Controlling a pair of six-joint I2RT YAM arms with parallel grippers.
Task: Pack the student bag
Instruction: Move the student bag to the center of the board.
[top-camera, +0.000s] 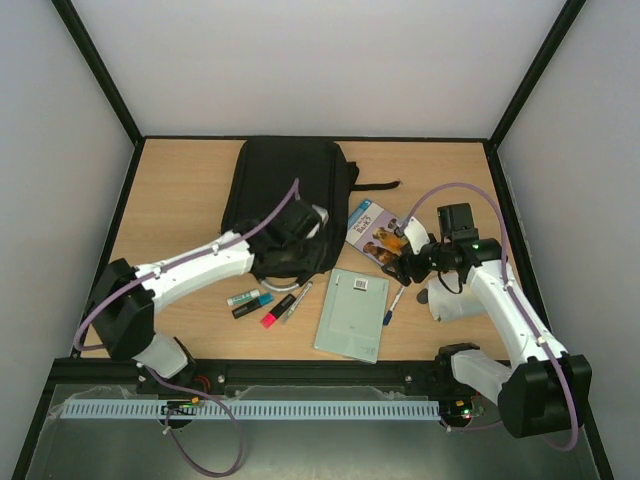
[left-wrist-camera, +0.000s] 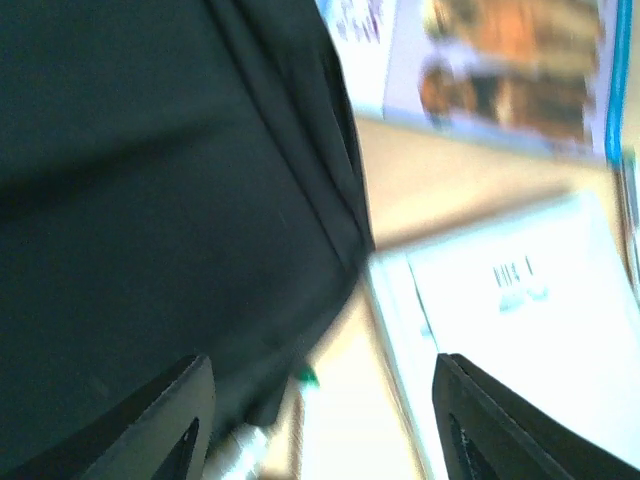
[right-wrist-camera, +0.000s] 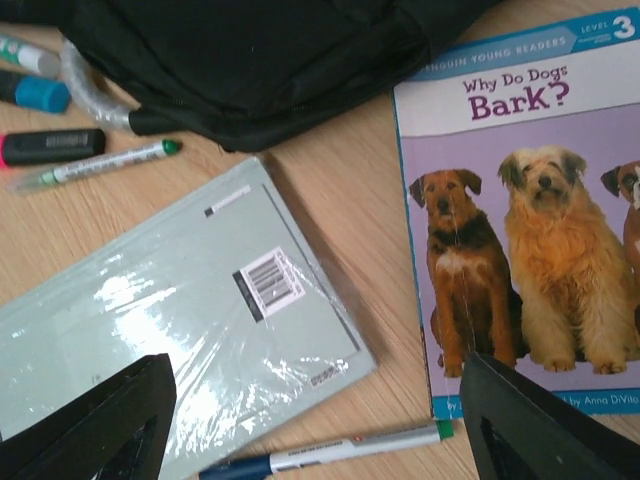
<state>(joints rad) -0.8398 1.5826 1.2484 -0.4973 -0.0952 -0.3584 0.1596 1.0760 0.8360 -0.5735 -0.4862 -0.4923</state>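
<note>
Top external: student bag (top-camera: 285, 195) blk, soft, flat; left end effector (left-wrist-camera: 320, 380), right end effector (right-wrist-camera: 318, 375) both apart.

Pale wooden table (top-camera: 180, 200), plain white walls (top-camera: 320, 60), even light

The left arm (top-camera: 190, 270) stretches from its near-left base toward the far right. The left gripper (top-camera: 300, 228) has its jaws apart and holds nothing. The right arm (top-camera: 505, 305) rises from the near-right base and bends left. The right gripper (top-camera: 400, 262) is spread wide and empty.
</note>
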